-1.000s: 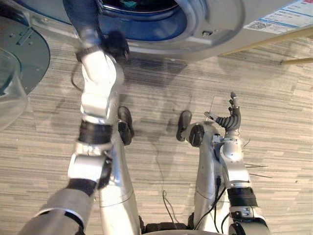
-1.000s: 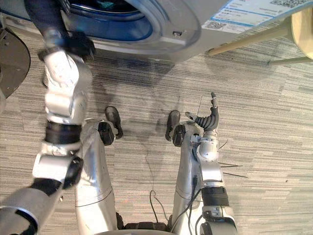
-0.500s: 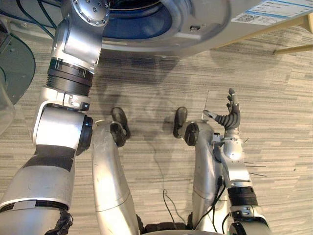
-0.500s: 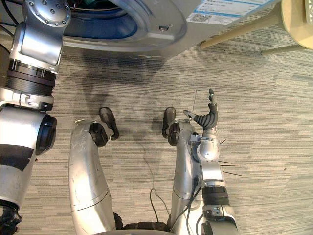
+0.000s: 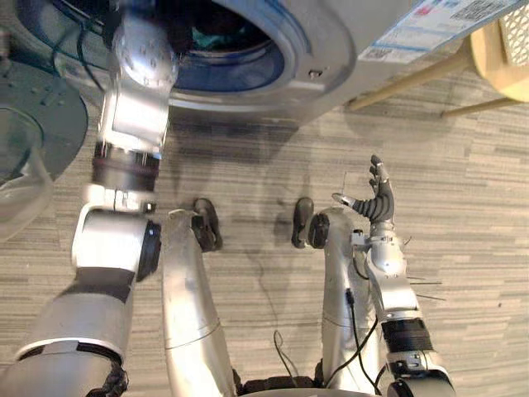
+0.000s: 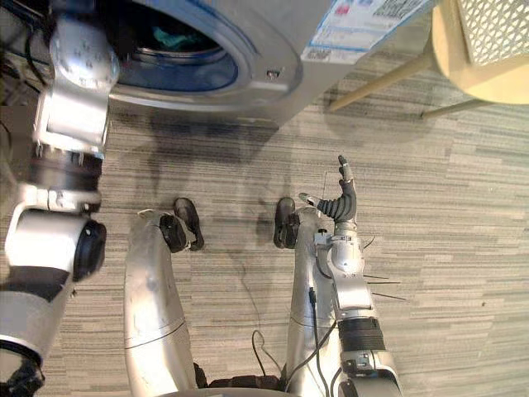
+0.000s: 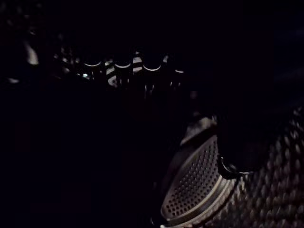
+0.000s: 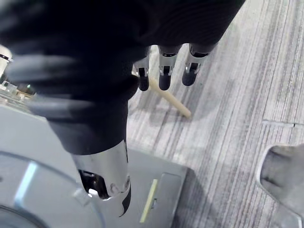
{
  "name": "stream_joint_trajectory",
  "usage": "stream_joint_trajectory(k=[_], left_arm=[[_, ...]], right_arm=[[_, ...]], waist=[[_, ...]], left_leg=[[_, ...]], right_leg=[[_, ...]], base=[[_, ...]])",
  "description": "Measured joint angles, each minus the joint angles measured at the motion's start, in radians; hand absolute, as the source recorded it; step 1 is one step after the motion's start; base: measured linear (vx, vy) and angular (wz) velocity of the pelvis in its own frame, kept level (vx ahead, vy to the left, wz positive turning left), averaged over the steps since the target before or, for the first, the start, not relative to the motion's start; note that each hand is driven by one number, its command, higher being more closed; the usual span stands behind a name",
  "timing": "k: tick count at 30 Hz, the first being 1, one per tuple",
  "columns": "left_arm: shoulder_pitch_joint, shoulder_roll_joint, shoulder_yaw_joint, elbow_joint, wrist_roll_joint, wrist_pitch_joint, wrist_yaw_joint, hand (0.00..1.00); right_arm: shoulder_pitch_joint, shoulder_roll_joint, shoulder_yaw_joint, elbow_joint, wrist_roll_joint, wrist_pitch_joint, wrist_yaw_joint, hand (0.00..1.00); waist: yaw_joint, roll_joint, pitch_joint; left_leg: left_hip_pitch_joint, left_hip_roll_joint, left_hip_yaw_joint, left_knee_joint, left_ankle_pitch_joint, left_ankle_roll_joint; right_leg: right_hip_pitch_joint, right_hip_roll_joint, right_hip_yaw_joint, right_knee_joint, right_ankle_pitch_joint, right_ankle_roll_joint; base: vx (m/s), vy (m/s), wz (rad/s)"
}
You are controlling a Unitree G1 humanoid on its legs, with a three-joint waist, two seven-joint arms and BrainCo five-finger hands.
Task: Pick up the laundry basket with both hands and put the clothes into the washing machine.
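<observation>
The washing machine (image 5: pixel 331 41) stands ahead with its round mouth (image 5: pixel 248 62) open. A teal garment (image 5: pixel 211 35) lies inside the drum. My left arm (image 5: pixel 136 91) reaches up through the mouth, and its hand is hidden inside. In the left wrist view the left hand (image 7: pixel 122 71) shows only dimly in the dark, beside the perforated drum wall (image 7: pixel 194 185). My right hand (image 5: pixel 376 198) is open and empty, fingers (image 8: pixel 164 71) straight, held over the floor beside my right leg.
The machine's glass door (image 5: pixel 25 149) hangs open at the left. A wooden stool (image 6: pixel 488 41) with slanted legs (image 5: pixel 413 78) stands at the right of the machine. Striped grey carpet (image 5: pixel 463 165) covers the floor.
A second ago dark cloth hung by my left hand at the machine's mouth; now the arm reaches into the drum and the cloth is gone from there. The view has shifted. The right hand stays put.
</observation>
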Motion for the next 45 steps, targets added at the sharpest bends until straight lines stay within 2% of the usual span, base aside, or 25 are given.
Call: stream_joint_trajectory(k=[4, 6, 7, 10, 13, 17, 19, 21, 27, 34, 39, 41, 42, 43, 45], left_arm=[[0.263, -0.095, 0.083, -0.099, -0.138, -0.026, 0.023, 0.00], [0.466, -0.182, 0.100, -0.151, -0.220, -0.058, 0.025, 0.00], [0.512, -0.205, 0.106, -0.163, -0.231, -0.062, 0.024, 0.00], [0.721, -0.320, 0.107, -0.174, -0.294, -0.082, -0.005, 0.00], [0.923, -0.397, 0.106, -0.168, -0.326, -0.091, -0.058, 0.00], [1.072, -0.415, 0.097, -0.047, -0.324, -0.097, -0.106, 0.00], [1.118, -0.414, 0.104, 0.016, -0.315, -0.099, -0.121, 0.00], [1.177, -0.416, 0.115, 0.109, -0.293, -0.100, -0.153, 0.00], [1.228, -0.436, 0.184, 0.346, -0.264, -0.100, -0.205, 0.00], [1.226, -0.454, 0.223, 0.489, -0.212, -0.100, -0.207, 0.00], [1.224, -0.455, 0.223, 0.507, -0.205, -0.100, -0.207, 0.00], [1.203, -0.460, 0.221, 0.506, -0.206, -0.100, -0.206, 0.00], [1.195, -0.467, 0.216, 0.498, -0.206, -0.102, -0.205, 0.00], [1.188, -0.470, 0.211, 0.493, -0.206, -0.103, -0.205, 0.00], [1.178, -0.489, 0.207, 0.489, -0.205, -0.100, -0.205, 0.00]], right_arm=[[0.053, 0.001, -0.005, -0.002, -0.004, 0.029, -0.001, 0.00], [0.100, 0.000, -0.010, -0.002, -0.011, 0.041, -0.001, 0.00], [0.104, 0.001, -0.010, -0.002, -0.011, 0.042, -0.001, 0.00], [0.132, 0.001, -0.015, -0.002, -0.012, 0.055, 0.001, 0.00], [0.170, 0.001, -0.017, 0.016, -0.011, 0.062, 0.005, 0.00], [0.234, 0.007, -0.027, 0.119, -0.007, 0.063, 0.011, 0.00], [0.261, 0.014, -0.034, 0.188, 0.001, 0.068, 0.019, 0.00], [0.297, 0.017, -0.034, 0.276, 0.013, 0.075, 0.027, 0.00], [0.327, 0.040, -0.090, 0.460, 0.030, 0.083, 0.028, 0.00], [0.304, 0.052, -0.148, 0.603, 0.044, 0.083, 0.036, 0.00], [0.287, 0.051, -0.162, 0.665, 0.061, 0.085, 0.046, 0.00], [0.256, 0.045, -0.155, 0.669, 0.074, 0.089, 0.045, 0.00], [0.226, 0.035, -0.150, 0.671, 0.081, 0.096, 0.045, 0.00], [0.214, 0.032, -0.146, 0.672, 0.081, 0.097, 0.045, 0.00], [0.169, 0.033, -0.146, 0.664, 0.080, 0.102, 0.044, 0.00]], waist=[[0.015, 0.000, -0.006], [0.026, 0.002, -0.069], [0.030, 0.002, -0.071], [0.047, 0.003, -0.080], [0.052, 0.005, -0.136], [0.070, 0.007, -0.215], [0.075, 0.016, -0.242], [0.075, 0.027, -0.296], [0.076, 0.064, -0.409], [0.076, 0.099, -0.453], [0.079, 0.097, -0.448], [0.082, 0.095, -0.424], [0.081, 0.095, -0.425], [0.078, 0.091, -0.427], [0.080, 0.090, -0.415]], left_leg=[[0.139, -0.023, -0.002, -0.112, 0.021, -0.023], [0.198, -0.039, -0.004, -0.186, 0.042, -0.038], [0.222, -0.047, -0.004, -0.205, 0.046, -0.043], [0.359, -0.070, -0.019, -0.311, 0.075, -0.061], [0.476, -0.091, -0.035, -0.435, 0.110, -0.072], [0.665, -0.117, -0.034, -0.618, 0.164, -0.075], [0.764, -0.122, -0.033, -0.724, 0.198, -0.072], [0.878, -0.132, -0.029, -0.861, 0.246, -0.071], [1.118, -0.135, 0.002, -1.112, 0.325, -0.066], [1.274, -0.133, 0.021, -1.256, 0.372, -0.074], [1.278, -0.149, 0.020, -1.284, 0.436, -0.079], [1.246, -0.165, 0.020, -1.275, 0.492, -0.079], [1.197, -0.168, 0.017, -1.288, 0.552, -0.100], [1.180, -0.171, 0.016, -1.303, 0.577, -0.115], [1.120, -0.138, 0.110, -1.032, 0.398, -0.045]], right_leg=[[0.140, -0.019, -0.031, -0.080, -0.009, -0.015], [0.199, -0.028, -0.052, -0.130, -0.018, -0.024], [0.225, -0.032, -0.060, -0.142, -0.020, -0.027], [0.371, -0.051, -0.102, -0.216, -0.027, -0.036], [0.500, -0.063, -0.149, -0.311, -0.025, -0.040], [0.688, -0.076, -0.192, -0.451, -0.010, -0.036], [0.792, -0.073, -0.217, -0.546, 0.016, -0.032], [0.904, -0.069, -0.247, -0.667, 0.050, -0.019], [1.140, -0.051, -0.286, -0.916, 0.124, 0.014], [1.289, -0.023, -0.289, -1.053, 0.166, 0.026], [1.312, -0.023, -0.315, -1.075, 0.179, 0.021], [1.287, -0.042, -0.341, -1.053, 0.180, 0.018], [1.236, -0.054, -0.356, -1.035, 0.189, 0.001], [1.213, -0.070, -0.366, -1.043, 0.201, -0.017], [1.168, -0.087, -0.370, -1.039, 0.239, -0.029]], base=[[0.08, -0.064, 0.28], [0.10, -0.105, 0.32], [0.11, -0.096, 0.35], [0.09, -0.104, 0.39], [0.08, -0.110, 0.42], [0.10, -0.059, 0.32], [0.12, -0.029, 0.28], [0.17, -0.016, 0.24], [0.17, 0.024, 0.07], [0.10, 0.008, -0.02], [-0.03, -0.017, 0.20], [-0.16, -0.011, 0.41], [-0.21, -0.036, 0.38], [-0.29, -0.002, 0.25], [-0.17, 0.050, 0.11]])
